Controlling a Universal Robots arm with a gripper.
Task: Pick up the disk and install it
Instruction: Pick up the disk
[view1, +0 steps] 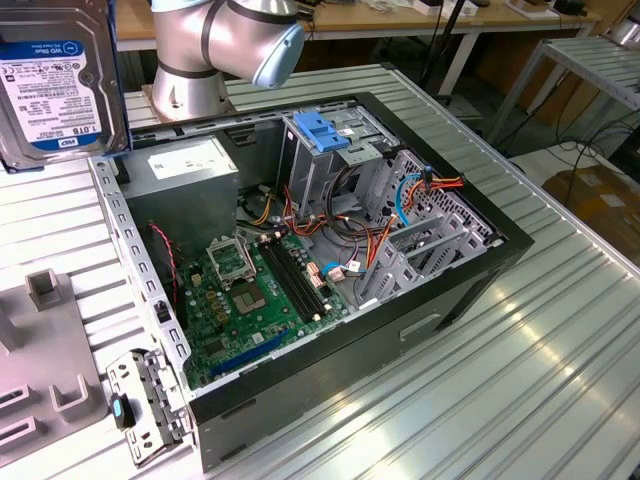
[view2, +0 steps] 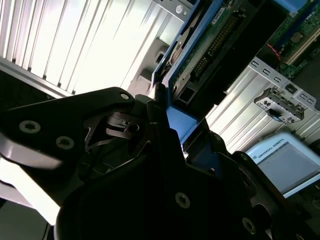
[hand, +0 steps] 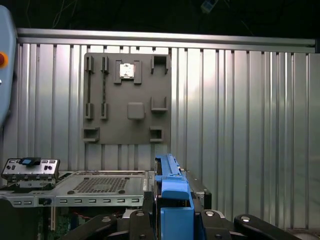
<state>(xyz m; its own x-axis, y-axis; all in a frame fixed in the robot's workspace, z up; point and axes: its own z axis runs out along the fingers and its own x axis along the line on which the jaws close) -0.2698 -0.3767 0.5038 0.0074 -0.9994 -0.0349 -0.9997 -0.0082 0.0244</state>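
Disk (view1: 55, 90) is up at the top of the exterior view's left, off the tabletop (view1: 480, 400) and close to the camera. Its white-and-blue label with barcodes faces the lens; the print is there, but it's not read out here. The long axis looks roughly up and down, though the frame cuts off the top and one side.

Below it sits a grey fixture plate (view1: 40, 350), with a small metal bracket with a blue clip (view1: 140, 405) just beside the case corner. Moving right, the arm (view1: 225, 40) stands behind the open PC case (view1: 470, 270), which lies on its side. Inside are the grey power supply (view1: 190, 170) with its white sticker, the green motherboard (view1: 250, 290), and the drive cage with a blue latch (view1: 320, 130) on top.

In the first wrist view the black fingers (hand: 125, 227) are clamped on the disk's blue carrier rail (hand: 172, 200), edge-on above the plate. The second wrist view shows the drive's circuit-board side.
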